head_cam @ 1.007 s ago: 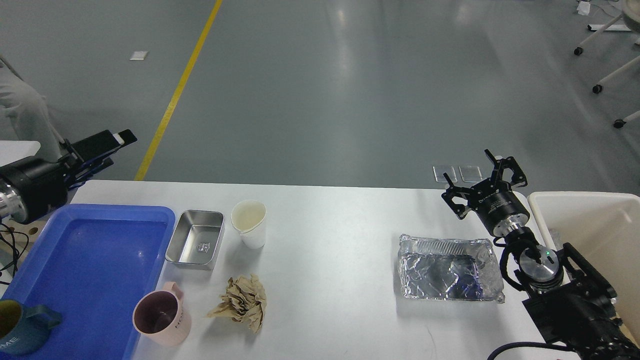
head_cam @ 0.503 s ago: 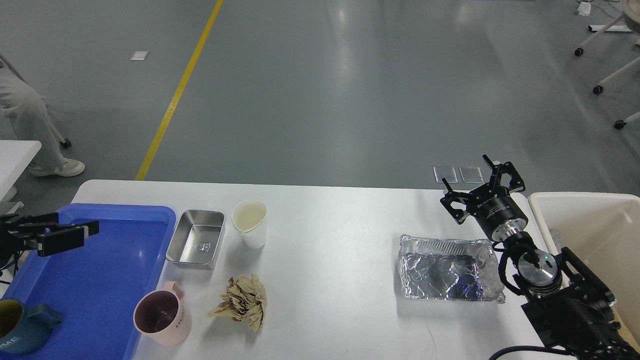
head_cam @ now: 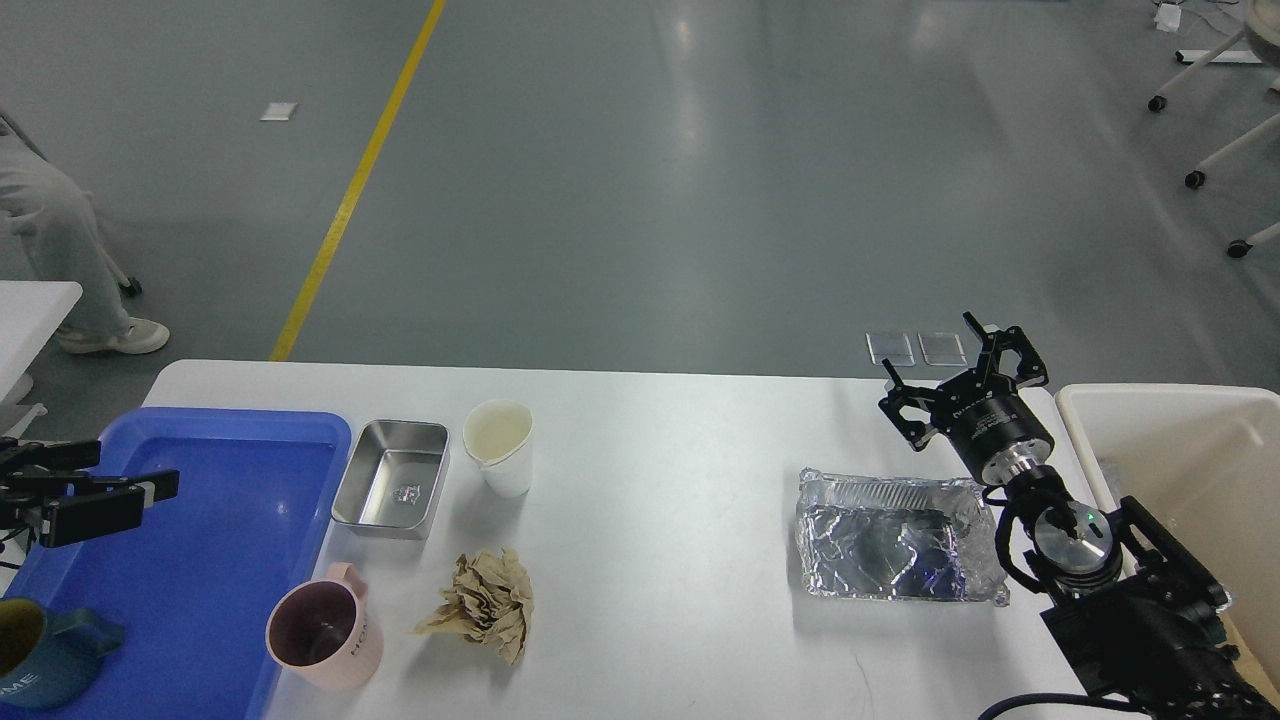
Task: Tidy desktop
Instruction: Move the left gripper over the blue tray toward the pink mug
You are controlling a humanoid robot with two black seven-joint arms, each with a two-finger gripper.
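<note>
The desktop (head_cam: 660, 470) fills the lower half of the frame, with clutter in two clusters. At lower left the blue tray (head_cam: 200, 560) seems meant for reusable dishes: a dark mug (head_cam: 40, 665) sits inside, while the pink mug (head_cam: 322, 632) and steel pan (head_cam: 392, 490) wait just beside it. At far right the cream bin (head_cam: 1180, 440) likely takes rubbish, so the foil tray (head_cam: 898, 538), crumpled paper (head_cam: 483, 600) and paper cup (head_cam: 499, 446) probably belong there. The right gripper (head_cam: 962, 388) hovers spread and empty above the foil tray; the left gripper (head_cam: 150, 487) hangs over the blue tray, its spread unclear.
</note>
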